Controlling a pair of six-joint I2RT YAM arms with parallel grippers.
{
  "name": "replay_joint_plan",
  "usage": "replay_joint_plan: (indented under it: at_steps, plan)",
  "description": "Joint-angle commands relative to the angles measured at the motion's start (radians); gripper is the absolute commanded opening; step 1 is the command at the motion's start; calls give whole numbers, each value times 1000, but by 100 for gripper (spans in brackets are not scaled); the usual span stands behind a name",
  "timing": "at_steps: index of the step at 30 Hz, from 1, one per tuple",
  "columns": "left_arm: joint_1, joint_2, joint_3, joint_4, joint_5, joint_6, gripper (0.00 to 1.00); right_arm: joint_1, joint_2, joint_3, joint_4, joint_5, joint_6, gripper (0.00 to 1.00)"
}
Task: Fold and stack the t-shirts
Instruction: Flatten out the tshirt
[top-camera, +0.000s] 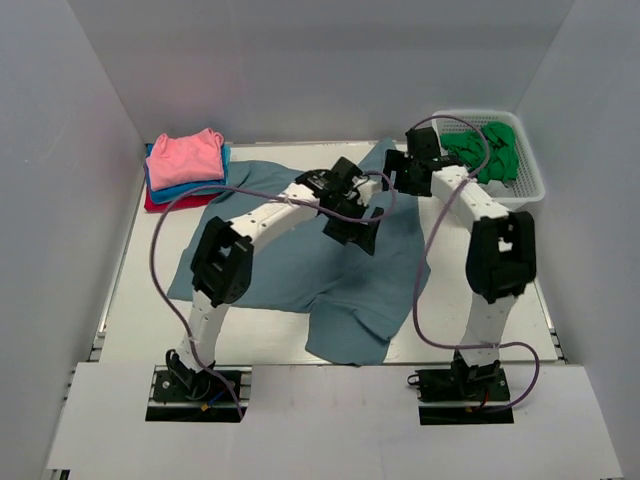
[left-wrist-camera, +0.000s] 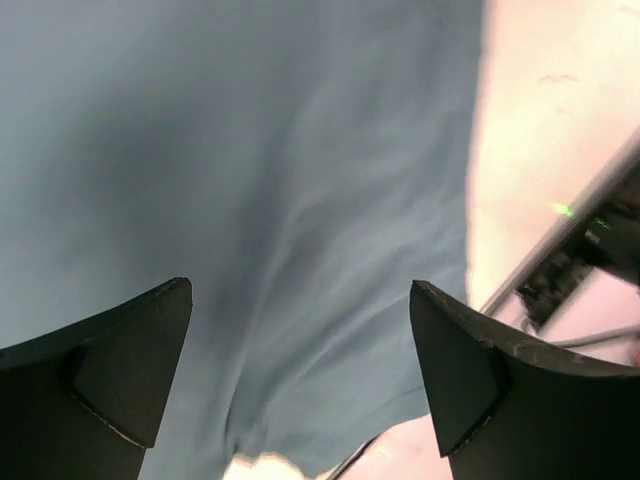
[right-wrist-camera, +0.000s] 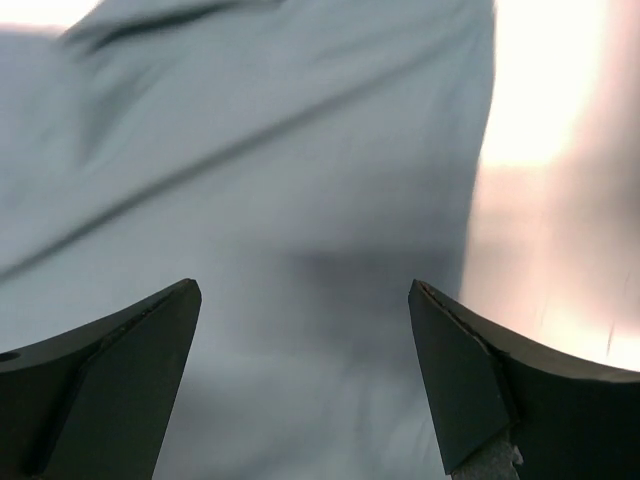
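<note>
1. Slate-blue cloth t-shirt (top-camera: 300, 275) lies spread and rumpled across the white tabletop (top-camera: 135, 300), under both hands.
2. Left hand (top-camera: 352, 222) hovers over the shirt's middle, fingers wide apart and holding nothing. The right hand (top-camera: 402, 172) hangs near its far edge, also apart and empty.
3. Folding looks not yet begun, as no grip is taken.
4. Next, each hand should drop onto an edge or corner and pinch the cloth cleanly.
5. At far left sits the stack of folded pink, bright blue and red shirts (top-camera: 187, 160). At far right a white plastic mesh basket (top-camera: 530, 190) holds green cloth (top-camera: 485, 150).

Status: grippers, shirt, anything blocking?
Slate-blue t-shirt spread out, unfolded. Left gripper open, right gripper open, both empty above it. Folded stack at far-left corner; nothing in the way.
</note>
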Motion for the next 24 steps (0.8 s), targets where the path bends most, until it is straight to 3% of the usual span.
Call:
replay_joint_plan:
  at_steps: [1,3,7,9,12,18,21,24]
  plan:
    - [9,-226,-98,-89,-302,-67,100,44,-205,-138,-40,0,94,90]
    - [44,-326,-197,-130,-487,-168,100,62,-257,-242,-78,-22,109,90]
    - [122,-414,-308,-173,-641,-216,100,106,-334,-396,-105,-78,117,90]
    - [212,-414,-319,-173,-683,-207,100,126,-358,-491,-105,-166,119,90]
    - [355,-361,-298,-192,-692,-231,100,151,-369,-572,-115,-180,148,90]
    - [560,-318,-380,-80,-532,-231,100,134,-284,-593,-98,-143,179,90]
    - [596,-272,-356,-80,-487,-222,100,120,-221,-516,-164,10,206,90]
    - [605,-227,-302,-80,-459,-187,100,76,-184,-493,-174,68,191,90]
